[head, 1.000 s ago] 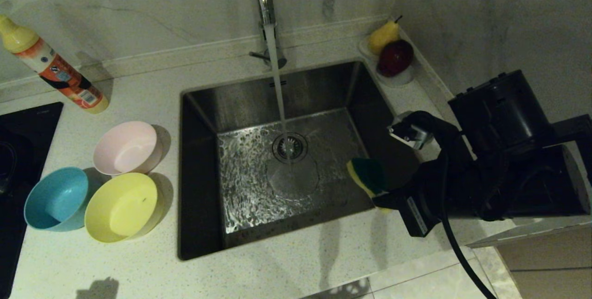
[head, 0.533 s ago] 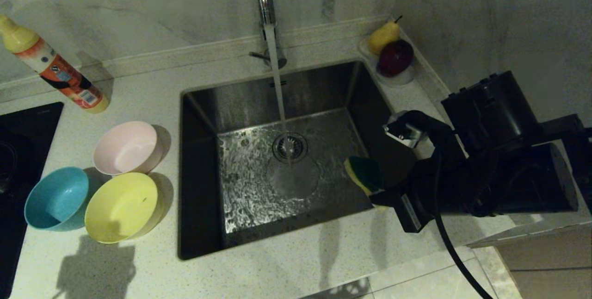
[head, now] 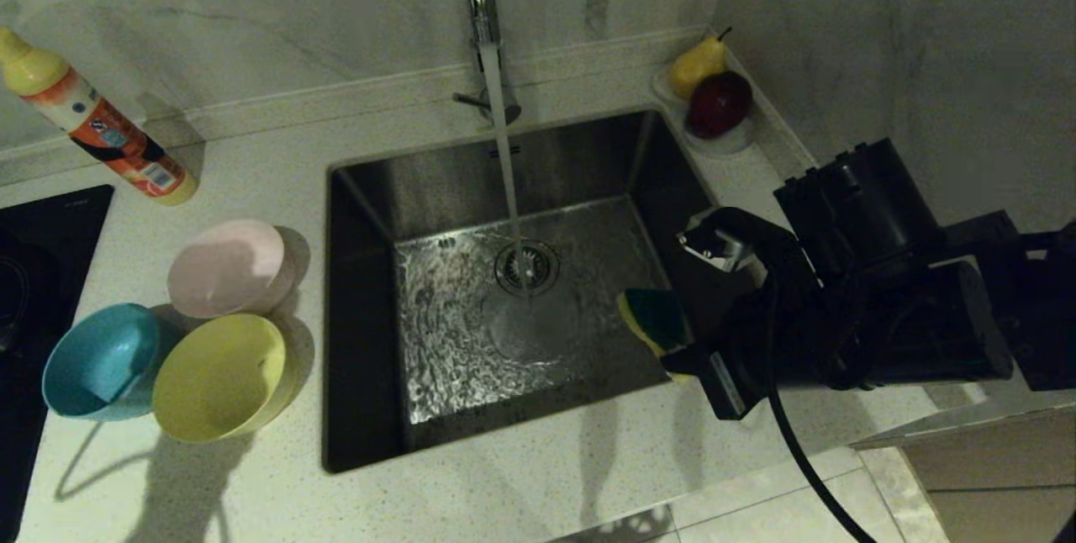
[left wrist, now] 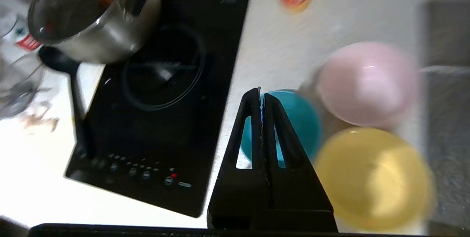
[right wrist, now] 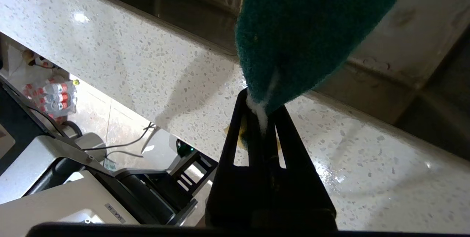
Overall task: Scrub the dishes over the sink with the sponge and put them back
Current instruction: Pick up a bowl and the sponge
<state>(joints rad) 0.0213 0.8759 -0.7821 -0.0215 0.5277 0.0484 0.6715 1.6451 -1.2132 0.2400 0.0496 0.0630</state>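
Worktop point(head: 252, 484) speckled pale; right gripper point(right wrist: 261, 119) clamps sponge point(right wrist: 301, 35), left gripper point(left wrist: 261, 97) closed empty.

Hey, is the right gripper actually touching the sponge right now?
Touching. The right wrist view shows the right gripper shut on a corner of the sponge, the corner squeezed between its fingers.

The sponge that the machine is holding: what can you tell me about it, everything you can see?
The sponge is a small block, yellow on one side with a dark green, rough scouring layer on the other. The right gripper has its black fingers shut on one corner, squeezing it thin there, with a bit of white foam at the pinch. The rest sticks out free, green face towards the wrist camera. It hangs over the right side of the steel sink, clear of the running water, touching nothing but the fingers.
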